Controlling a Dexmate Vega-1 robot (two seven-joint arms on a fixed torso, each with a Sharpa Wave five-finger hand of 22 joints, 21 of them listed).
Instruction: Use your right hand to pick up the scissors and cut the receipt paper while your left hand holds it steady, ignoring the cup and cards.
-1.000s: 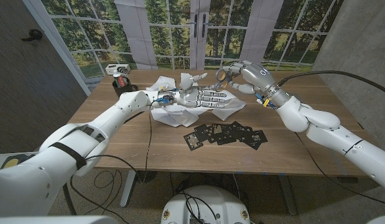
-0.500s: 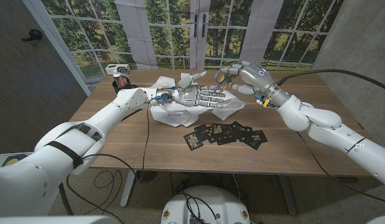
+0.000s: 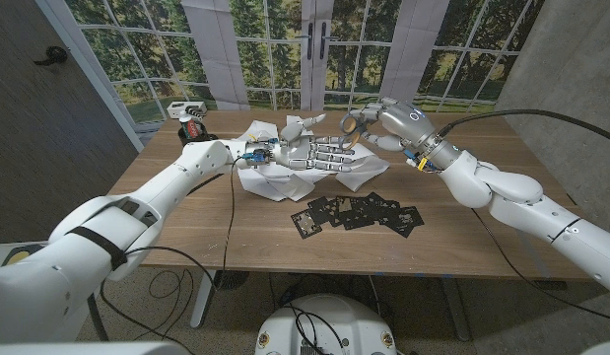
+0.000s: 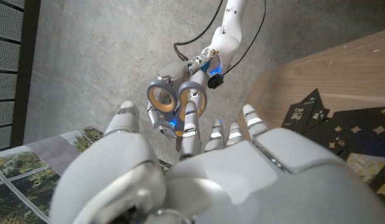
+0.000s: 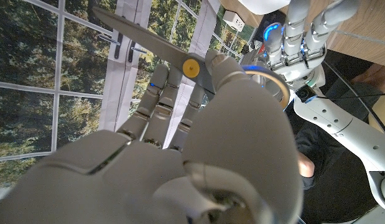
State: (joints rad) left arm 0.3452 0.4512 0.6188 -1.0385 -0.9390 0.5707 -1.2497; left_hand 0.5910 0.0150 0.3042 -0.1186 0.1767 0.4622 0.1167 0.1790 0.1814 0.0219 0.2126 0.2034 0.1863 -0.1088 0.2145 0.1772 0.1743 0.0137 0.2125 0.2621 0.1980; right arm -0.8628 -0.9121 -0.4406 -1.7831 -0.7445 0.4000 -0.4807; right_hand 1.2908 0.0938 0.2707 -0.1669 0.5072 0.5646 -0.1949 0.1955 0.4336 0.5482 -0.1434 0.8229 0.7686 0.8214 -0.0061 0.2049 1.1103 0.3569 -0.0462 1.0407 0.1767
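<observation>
Nearest you, the cards [image 3: 359, 212] lie scattered on the table's [image 3: 255, 242] front half, untouched and clear of both hands.

Behind them, your left hand [image 3: 319, 154] lies stretched out over the crumpled receipt paper [image 3: 268, 180], fingers extended and slightly apart, gripping nothing. It does not press the paper down but only hovers over it. In my judgement the paper is not yet held taut for a cut.

Just past the left fingertips, your right hand [image 3: 375, 119] holds the scissors [image 5: 180, 59] raised off the table, so the pick-up is done. The left wrist view shows its fingers at the two handle rings [image 4: 178, 99]. The scissors' long axis runs from rings to blade, with the blade aimed up and away from the table towards the windows, not at the paper.

Remaining work: steady the paper, turn the blades onto it, and cut. No cut is visible.
</observation>
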